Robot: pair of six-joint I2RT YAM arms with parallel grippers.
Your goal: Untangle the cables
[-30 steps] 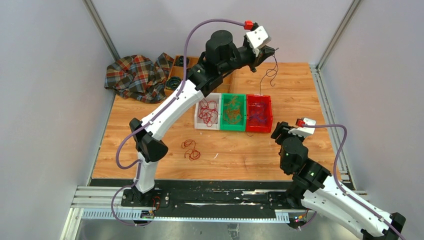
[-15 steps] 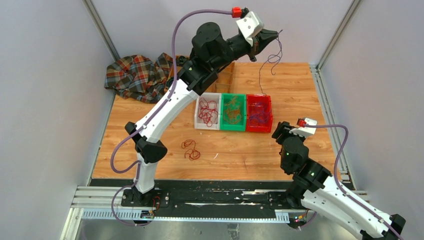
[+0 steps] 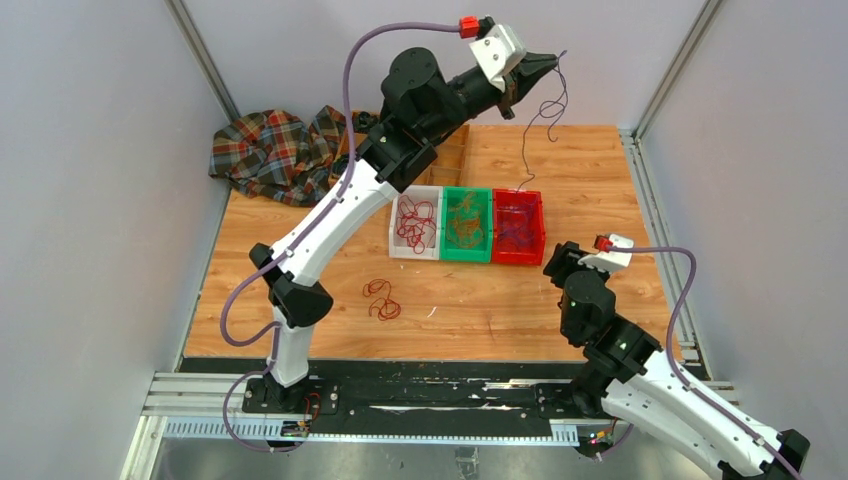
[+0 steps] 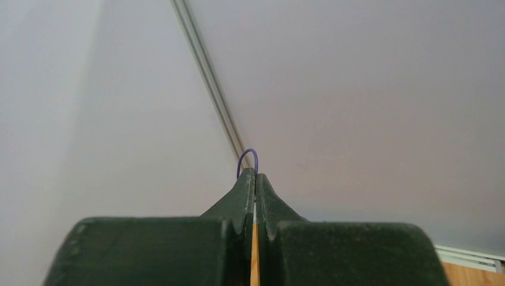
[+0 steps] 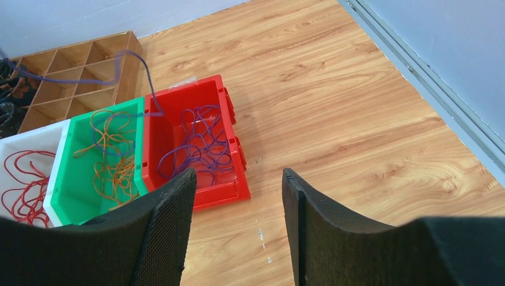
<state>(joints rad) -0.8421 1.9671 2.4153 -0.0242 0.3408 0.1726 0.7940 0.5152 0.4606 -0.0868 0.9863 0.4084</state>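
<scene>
High over the table's far side, my left gripper (image 3: 548,65) is shut on a thin purple cable (image 3: 524,150). That cable hangs down in loops to the red bin (image 3: 518,261). In the left wrist view a small purple loop (image 4: 247,156) pokes out past the shut fingertips. More purple cables (image 5: 196,143) lie inside the red bin (image 5: 220,193). Orange cables (image 3: 465,222) fill the green bin (image 3: 466,258), and red cables (image 3: 415,222) fill the white bin (image 3: 415,256). A loose red cable bundle (image 3: 382,298) lies on the table. My right gripper (image 5: 238,176) is open and empty, near the red bin's front right corner.
A plaid cloth (image 3: 275,150) lies at the back left. Beside it stands a wooden compartment tray (image 5: 77,65) with black coiled rings (image 3: 347,165) at its left. The three bins stand side by side mid-table. Grey walls close in the left, right and far sides.
The left arm has risen, drawing the purple cable higher out of the red bin. The right arm has barely moved.
</scene>
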